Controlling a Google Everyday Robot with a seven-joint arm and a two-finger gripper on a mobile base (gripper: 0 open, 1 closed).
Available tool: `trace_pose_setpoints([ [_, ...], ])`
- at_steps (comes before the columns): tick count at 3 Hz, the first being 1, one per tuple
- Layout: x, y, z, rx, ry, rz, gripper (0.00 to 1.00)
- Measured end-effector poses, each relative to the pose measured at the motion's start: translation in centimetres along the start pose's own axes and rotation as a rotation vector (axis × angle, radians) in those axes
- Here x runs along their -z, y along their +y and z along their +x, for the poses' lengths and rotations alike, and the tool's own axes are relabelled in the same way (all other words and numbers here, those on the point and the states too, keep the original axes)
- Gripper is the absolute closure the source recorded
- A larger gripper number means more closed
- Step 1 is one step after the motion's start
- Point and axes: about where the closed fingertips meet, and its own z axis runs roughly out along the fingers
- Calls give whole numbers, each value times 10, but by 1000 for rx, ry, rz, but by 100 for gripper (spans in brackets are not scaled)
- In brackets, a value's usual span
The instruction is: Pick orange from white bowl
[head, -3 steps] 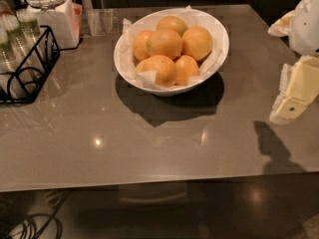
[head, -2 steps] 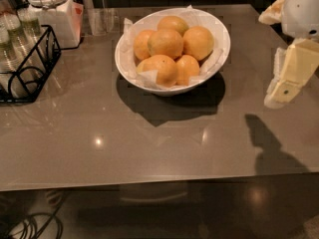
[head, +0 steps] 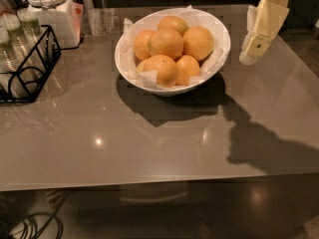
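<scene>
White bowl (head: 164, 89) sits back-centre on your grey table (head: 149, 148), lined with crumpled white paper (head: 212, 63) and holding six oranges piled together. Call the target orange (head: 198, 41) the big one on the right side of the pile: it touches its neighbours and is the closest to the arm. It's round, with no long axis to speak of, and you can't see a stem end, so its heading can't be told. Gripper (head: 260, 34) hangs at the top right, just beside the bowl's right rim and clear of it, angled down and to the left, touching nothing. It's wide open. At the far left are a black wire rack (head: 30, 73) and a white lidded jar (head: 47, 9).
</scene>
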Motion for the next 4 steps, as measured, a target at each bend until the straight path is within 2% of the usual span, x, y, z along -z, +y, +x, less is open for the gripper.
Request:
trace_pose_setpoints([
  [1,5,-9,-6,4,-17,36,0],
  [2,-6,-22,-5,8,-41,38,0],
  [3,-29,-50,-11,38,-82,9,0],
  [4,-52,-81,-21,58,-119,5,0],
])
